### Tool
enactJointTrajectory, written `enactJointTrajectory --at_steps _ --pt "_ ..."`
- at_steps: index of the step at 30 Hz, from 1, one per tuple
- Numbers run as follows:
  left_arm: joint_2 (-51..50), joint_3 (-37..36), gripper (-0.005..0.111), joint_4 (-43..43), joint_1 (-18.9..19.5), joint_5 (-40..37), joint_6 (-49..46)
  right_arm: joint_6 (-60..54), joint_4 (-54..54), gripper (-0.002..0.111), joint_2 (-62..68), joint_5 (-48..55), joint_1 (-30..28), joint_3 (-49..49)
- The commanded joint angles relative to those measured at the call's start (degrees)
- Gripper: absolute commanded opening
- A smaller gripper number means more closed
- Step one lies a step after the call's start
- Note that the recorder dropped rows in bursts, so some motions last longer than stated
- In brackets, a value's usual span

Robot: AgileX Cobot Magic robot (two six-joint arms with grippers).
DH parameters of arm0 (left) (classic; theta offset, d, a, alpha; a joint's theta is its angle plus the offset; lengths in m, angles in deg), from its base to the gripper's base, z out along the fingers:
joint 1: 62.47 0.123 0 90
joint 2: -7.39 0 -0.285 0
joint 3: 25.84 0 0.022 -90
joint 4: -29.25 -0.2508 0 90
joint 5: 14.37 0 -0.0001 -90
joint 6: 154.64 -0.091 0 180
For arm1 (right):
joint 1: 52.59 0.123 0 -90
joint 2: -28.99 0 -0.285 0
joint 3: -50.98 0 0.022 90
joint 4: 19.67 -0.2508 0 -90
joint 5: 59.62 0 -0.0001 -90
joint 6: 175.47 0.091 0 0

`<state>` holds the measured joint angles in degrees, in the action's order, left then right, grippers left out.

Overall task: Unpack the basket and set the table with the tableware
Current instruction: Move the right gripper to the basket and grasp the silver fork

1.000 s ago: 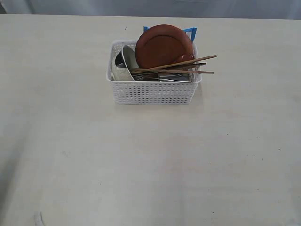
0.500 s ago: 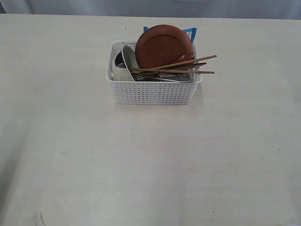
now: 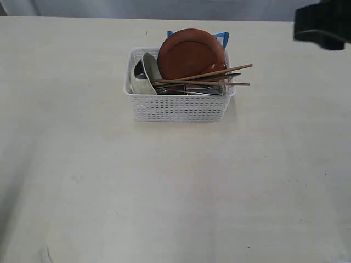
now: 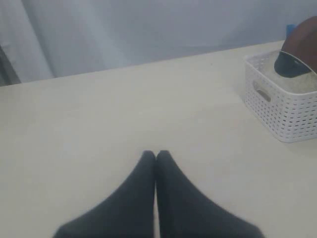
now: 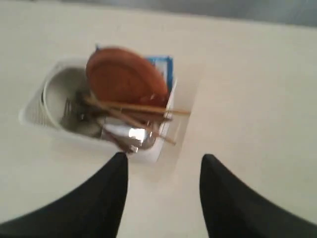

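Right gripper is up over the pale, faintly grained desk, its dark tapered jaws spread wide apart with nothing between them. Well away from their tips sits the basket: white plastic, rectangular, walls dotted with rows of small holes. It is packed! A round reddish-brown plate stands on edge at the side of the basket farthest from those jaws, with a blue bag tucked behind it, farther off still. Two slim wooden chopsticks lie across the load and poke out over the short end nearest the open gap of the jaws. A smooth cream bowl is tipped on its side at the opposite end, and steel cutlery glints underneath, too blurred to sort piece from piece. In the exterior view the right arm is only a dark blurred shape. Now the left gripper: jaws pressed together, empty, high over bare desk. The basket stands well ahead and off to one side of them, and its short end with the cut-out handle faces them.
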<state>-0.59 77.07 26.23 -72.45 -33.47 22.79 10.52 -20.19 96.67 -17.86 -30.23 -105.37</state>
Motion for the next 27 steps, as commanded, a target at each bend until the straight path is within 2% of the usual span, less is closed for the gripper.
enactJointTrajectory --at_steps 1,4,7,15,27 --pt "0.2 -0.1 0.000 0.1 0.1 0.3 0.0 -11.6 -6.8 0.045 13.3 15.8 2.5 -8.9" --pt "0.2 -0.1 0.000 0.1 0.1 0.3 0.0 -17.9 -10.9 0.045 21.2 22.6 3.3 -14.1" --pt "0.2 -0.1 0.000 0.1 0.1 0.3 0.0 -21.0 -12.2 0.045 27.0 24.7 4.9 -16.1" --pt "0.2 -0.1 0.000 0.1 0.1 0.3 0.0 -20.8 -11.8 0.045 35.2 14.6 6.5 -17.1" --pt "0.2 -0.1 0.000 0.1 0.1 0.3 0.0 -20.3 -6.2 0.045 39.1 6.6 6.5 -17.0"
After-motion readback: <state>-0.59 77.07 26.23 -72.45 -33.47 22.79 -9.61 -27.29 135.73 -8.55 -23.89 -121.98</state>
